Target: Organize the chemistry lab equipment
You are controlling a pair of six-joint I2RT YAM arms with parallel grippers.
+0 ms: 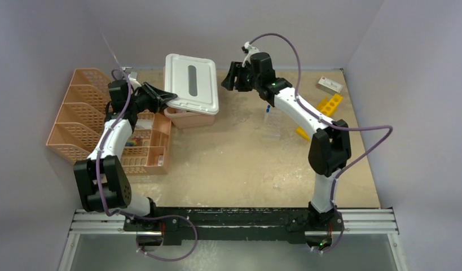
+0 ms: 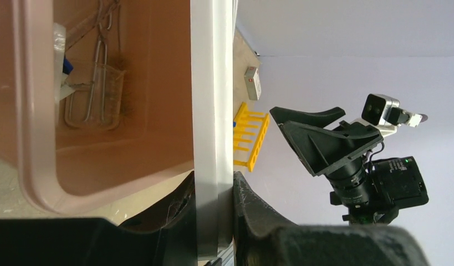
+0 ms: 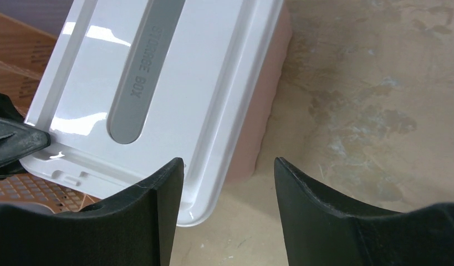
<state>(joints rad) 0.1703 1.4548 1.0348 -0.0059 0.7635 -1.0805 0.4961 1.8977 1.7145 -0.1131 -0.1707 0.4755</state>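
The left gripper (image 1: 168, 101) is clamped on the near left corner of the white lid (image 1: 192, 84). The lid sits tipped over the pink bin (image 1: 189, 119), near the back edge of the table (image 1: 245, 169). The bin is partly open.

In the left wrist view you can see inside the bin. A tiny beaker (image 2: 94, 94) is in there, with what look like the metal tongs (image 2: 101, 52) leaning over it.

The right gripper (image 3: 229, 166) holds nothing. Its fingers are wide apart and it hangs in the air just past the lid's right side.

The clear rack (image 1: 271, 127) with its blue-capped tubes (image 1: 268, 108) stands out on the table, to the right of the bin. The yellow rack (image 1: 325, 107) lies near the right edge.

I think this step is about the lid. The left arm holds it up so more things can go in, or it is putting it on. I cannot tell which.

If it is holding it up, the right arm should go to a rack next. It should grab it gently and carry it to the bin without bumping the lid.
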